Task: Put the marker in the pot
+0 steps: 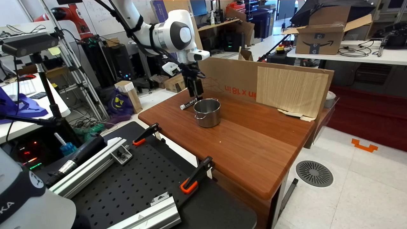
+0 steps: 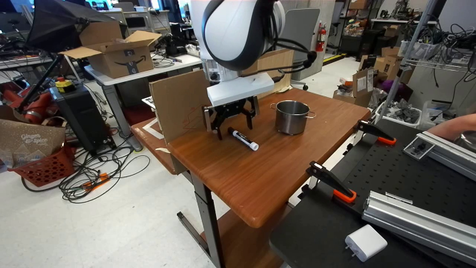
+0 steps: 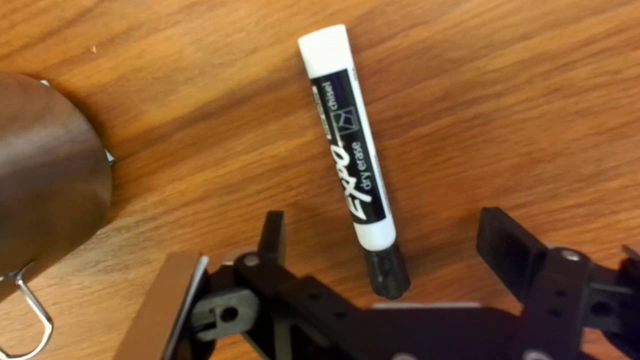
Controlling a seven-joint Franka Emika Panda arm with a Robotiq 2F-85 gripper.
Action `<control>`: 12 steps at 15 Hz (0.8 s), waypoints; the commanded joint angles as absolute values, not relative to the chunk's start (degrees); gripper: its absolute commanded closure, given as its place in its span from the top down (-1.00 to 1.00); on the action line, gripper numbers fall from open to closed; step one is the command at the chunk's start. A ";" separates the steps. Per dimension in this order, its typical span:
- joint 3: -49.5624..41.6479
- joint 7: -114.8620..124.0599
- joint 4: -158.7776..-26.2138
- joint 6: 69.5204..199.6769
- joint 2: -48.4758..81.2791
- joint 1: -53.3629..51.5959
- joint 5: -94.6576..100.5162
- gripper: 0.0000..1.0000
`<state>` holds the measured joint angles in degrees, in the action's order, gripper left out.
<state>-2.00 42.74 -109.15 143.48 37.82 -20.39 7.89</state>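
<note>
The marker (image 3: 345,125), white and black with a black cap, lies on the brown wooden table. It also shows in both exterior views (image 1: 189,104) (image 2: 243,139). My gripper (image 3: 383,215) is open and points down above the table. Its two fingers stand apart on either side of the marker's capped end in the wrist view, touching nothing that I can see. The gripper also shows in both exterior views (image 1: 199,99) (image 2: 235,133). The shiny metal pot (image 1: 208,117) stands upright beside the marker, with wire side handles. It also shows elsewhere (image 2: 290,120) (image 3: 50,165).
A cardboard wall (image 1: 229,78) stands along the table's (image 1: 248,143) edge close behind the gripper, with a pale wooden panel (image 1: 292,90) on it. Black clamps with orange pads (image 1: 197,176) (image 2: 331,180) sit at the edge of the black perforated board (image 1: 127,187).
</note>
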 commanded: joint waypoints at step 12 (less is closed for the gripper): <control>-4.06 44.95 -105.32 142.24 39.10 -22.54 8.46 -0.90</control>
